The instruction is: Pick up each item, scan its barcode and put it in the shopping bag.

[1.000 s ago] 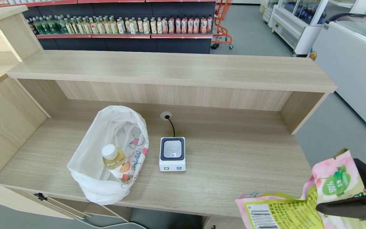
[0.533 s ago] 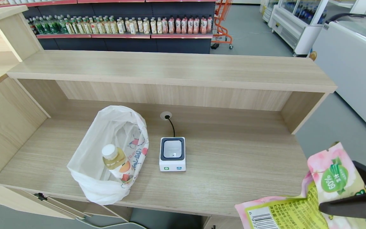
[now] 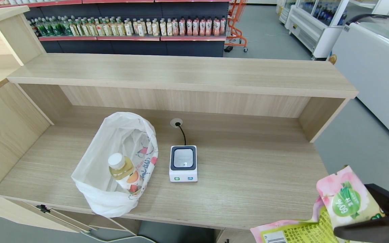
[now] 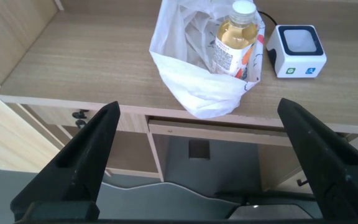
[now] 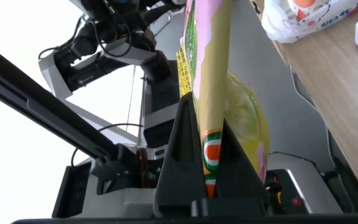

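Pink and green, the snack pouch [image 3: 344, 199] is hanging nearest of all, off the front right corner of the worktop [image 3: 255, 168], and the right claw [image 5: 209, 155] is clamping it by one edge so that most of the printed film is staying free for scanning. The pouch is hanging with its pink front and part of its yellow-green back turned upward, so it is probably needing a turn toward the scanner's window before any reading can happen. The left claw [image 4: 197, 162] is waiting higher than the worktop's front edge with its jaws standing wide apart and holding nothing, likely keeping out of the way. Farther in, the white shopping bag [image 3: 93, 175] is sitting on the left of the worktop with its mouth gaping open, ready for dropping things in, and a bottle [image 3: 123, 172] of yellowish drink is leaning inside it already. Just beside the bag, the white scanner [image 3: 183, 163] is facing up, its cable [image 3: 182, 133] running back into a hole. Beyond the raised ledge [image 3: 181, 72], store shelves [image 3: 130, 27] are showing rows of bottles.
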Robot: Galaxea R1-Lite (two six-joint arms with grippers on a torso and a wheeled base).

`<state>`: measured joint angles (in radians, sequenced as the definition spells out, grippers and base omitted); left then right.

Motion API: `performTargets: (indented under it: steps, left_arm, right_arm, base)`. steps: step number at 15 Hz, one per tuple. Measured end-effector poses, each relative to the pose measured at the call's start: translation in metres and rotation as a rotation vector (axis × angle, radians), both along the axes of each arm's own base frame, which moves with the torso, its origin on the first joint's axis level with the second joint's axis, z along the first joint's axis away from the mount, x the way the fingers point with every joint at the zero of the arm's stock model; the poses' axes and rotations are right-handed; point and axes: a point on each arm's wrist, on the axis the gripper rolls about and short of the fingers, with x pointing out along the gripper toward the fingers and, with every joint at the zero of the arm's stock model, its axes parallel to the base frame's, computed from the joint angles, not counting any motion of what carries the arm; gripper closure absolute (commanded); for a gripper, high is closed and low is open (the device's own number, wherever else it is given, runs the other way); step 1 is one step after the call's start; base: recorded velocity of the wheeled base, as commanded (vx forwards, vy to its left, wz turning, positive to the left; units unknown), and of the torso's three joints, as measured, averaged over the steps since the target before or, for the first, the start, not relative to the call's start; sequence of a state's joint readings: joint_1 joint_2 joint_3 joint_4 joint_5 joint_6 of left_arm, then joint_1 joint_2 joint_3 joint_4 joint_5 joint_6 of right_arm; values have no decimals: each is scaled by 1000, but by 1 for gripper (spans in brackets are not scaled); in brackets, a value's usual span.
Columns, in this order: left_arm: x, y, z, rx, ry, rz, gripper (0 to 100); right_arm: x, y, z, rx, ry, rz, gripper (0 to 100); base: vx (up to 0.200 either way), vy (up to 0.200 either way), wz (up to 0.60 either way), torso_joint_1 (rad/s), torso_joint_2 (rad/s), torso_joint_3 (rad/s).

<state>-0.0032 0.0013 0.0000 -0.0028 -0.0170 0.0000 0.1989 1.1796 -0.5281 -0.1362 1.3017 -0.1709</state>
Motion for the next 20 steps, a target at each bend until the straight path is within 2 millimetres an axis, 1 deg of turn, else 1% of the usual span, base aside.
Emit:
performTargets:
  steps: [2,5,20]
  left_arm:
    - [0,0,0,0,0,0,0]
    - [0,0,0,0,0,0,0]
    - [0,0,0,0,0,0,0]
  right_arm:
    - [-3,1,-2,-6,31,16,100]
    - [-4,4,-5,-10,26,40,100]
    - [-4,4,-10,-20,61,34,100]
  base:
    - [0,0,0,0,0,0]
    - [0,0,0,0,0,0]
    - [0,0,0,0,0,0]
